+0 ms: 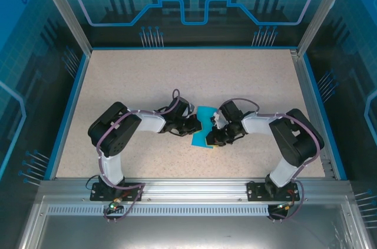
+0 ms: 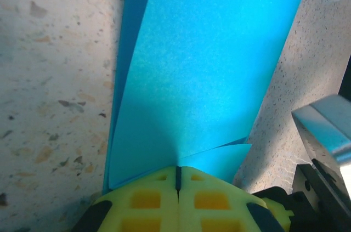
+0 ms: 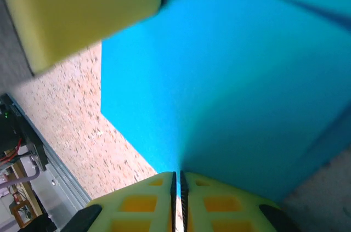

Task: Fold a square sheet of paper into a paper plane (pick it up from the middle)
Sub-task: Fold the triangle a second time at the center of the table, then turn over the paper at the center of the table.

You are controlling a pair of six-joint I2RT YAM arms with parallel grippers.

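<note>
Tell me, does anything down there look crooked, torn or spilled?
Nothing looks torn or spilled. The blue paper sits between the two arms, folded, with only the left jaws pinched on its edge. From the left wrist its layers splay apart rather than lying flat, which suits a fold in progress.

Left claw [image 1: 191, 126] and right claw [image 1: 215, 135] block the blue sheet [image 1: 204, 118] at centre; bare tabletop [image 1: 177, 72] lies free all around.

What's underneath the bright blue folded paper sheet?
Speckled beige tabletop shows beside the bright blue folded paper sheet; a lower blue layer peeks out left. The table directly beneath is covered.
</note>
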